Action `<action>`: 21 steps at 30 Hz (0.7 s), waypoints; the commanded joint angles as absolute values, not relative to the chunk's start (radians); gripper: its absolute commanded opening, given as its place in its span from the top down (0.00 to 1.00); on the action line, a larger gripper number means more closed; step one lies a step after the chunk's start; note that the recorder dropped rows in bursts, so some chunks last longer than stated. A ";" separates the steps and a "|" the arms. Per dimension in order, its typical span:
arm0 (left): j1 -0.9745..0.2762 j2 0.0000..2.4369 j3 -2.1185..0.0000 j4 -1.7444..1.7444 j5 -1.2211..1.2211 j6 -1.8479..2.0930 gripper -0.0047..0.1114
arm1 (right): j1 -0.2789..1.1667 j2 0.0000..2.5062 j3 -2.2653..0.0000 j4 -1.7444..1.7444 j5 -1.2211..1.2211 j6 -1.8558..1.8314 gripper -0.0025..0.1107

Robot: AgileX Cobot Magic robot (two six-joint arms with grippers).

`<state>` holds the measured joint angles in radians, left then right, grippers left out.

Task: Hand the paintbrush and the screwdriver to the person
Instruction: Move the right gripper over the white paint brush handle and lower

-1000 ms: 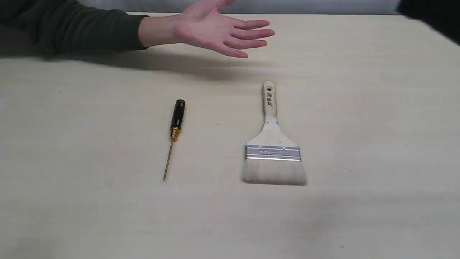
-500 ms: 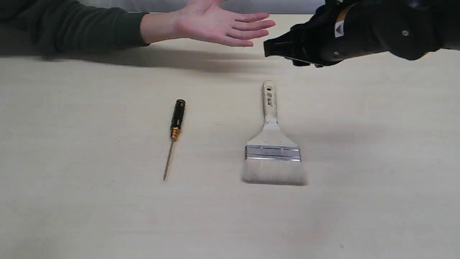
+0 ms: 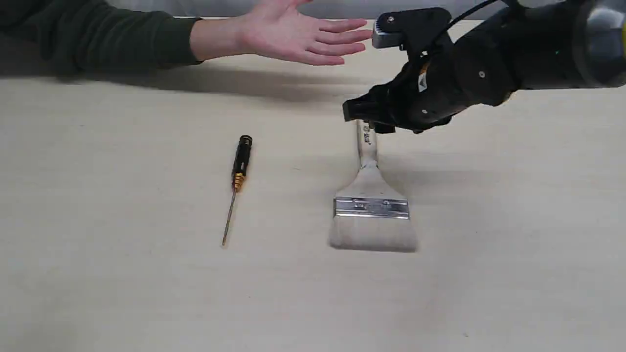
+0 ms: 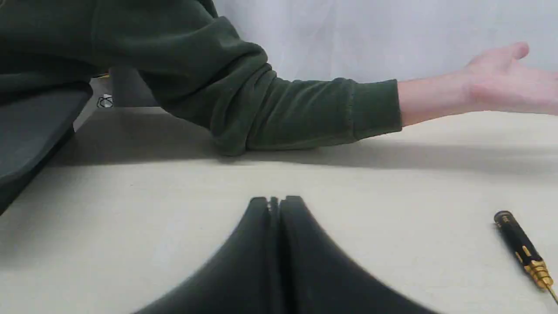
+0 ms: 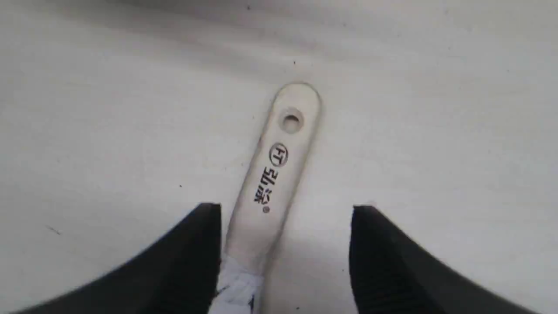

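Note:
The paintbrush [image 3: 370, 208] lies flat mid-table, pale bristles toward the near edge, its printed wooden handle [image 5: 274, 174] pointing away. My right gripper [image 3: 364, 117] hangs over the far end of that handle, open; in the right wrist view its two dark fingers [image 5: 192, 253] straddle the handle without touching it. The screwdriver [image 3: 237, 181] lies to the left of the brush, black handle [image 4: 518, 244] farthest from me. The person's open hand [image 3: 298, 39] is held palm up over the far edge, green sleeve [image 4: 261, 109] resting on the table. My left gripper [image 4: 274, 205] is shut, empty, high over the table.
The beige table [image 3: 513, 220] spreads around both tools. The right arm's black body [image 3: 489, 68] reaches in from the far right, just beside the person's fingertips. A dark object [image 4: 30, 131] stands at the table's edge in the left wrist view.
The right arm came in from the far right and dropped lower, from beside the person's fingers to over the brush handle's end. Brush, screwdriver and hand have stayed put.

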<state>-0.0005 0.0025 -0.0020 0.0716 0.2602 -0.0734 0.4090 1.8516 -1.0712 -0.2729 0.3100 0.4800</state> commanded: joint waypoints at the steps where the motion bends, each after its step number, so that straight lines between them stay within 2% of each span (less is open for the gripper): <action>1: -0.007 0.000 0.000 0.067 0.252 -0.075 0.96 | 0.410 1.890 -1.081 -0.227 0.319 0.447 0.49; 10: -0.007 0.000 0.000 0.069 0.250 -0.075 0.96 | 0.425 1.970 -1.108 -0.143 0.331 0.394 0.47; 21: -0.007 0.000 0.000 0.069 0.250 -0.075 0.96 | 0.467 2.058 -1.218 -0.120 0.472 0.405 0.47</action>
